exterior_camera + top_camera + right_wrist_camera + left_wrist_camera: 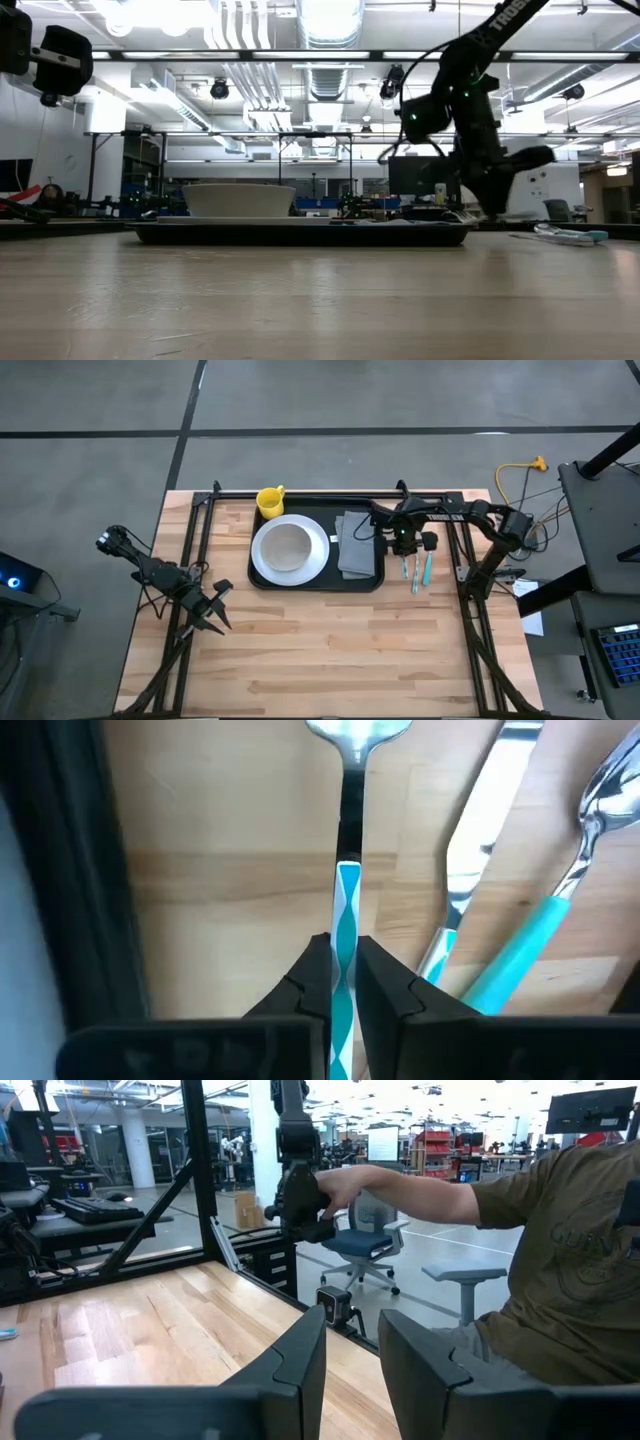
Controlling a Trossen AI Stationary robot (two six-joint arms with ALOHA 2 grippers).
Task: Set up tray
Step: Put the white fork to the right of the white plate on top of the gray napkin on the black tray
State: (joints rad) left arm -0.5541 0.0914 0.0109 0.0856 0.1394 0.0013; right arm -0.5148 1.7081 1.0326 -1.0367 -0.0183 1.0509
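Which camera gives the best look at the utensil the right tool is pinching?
The right wrist view: the right tool is shut on the teal-handled utensil, filling the frame. The high view shows it tiny, the low view barely, the left wrist view not at all.

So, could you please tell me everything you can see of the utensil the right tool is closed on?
The utensil has a teal-and-white patterned handle and a shiny metal neck widening into a head that is cut off by the right wrist view's edge, so its type is unclear. It is held just above the wooden table, just right of the black tray, beside two other teal-handled utensils. The right tool is shut on its handle, one finger on each side.
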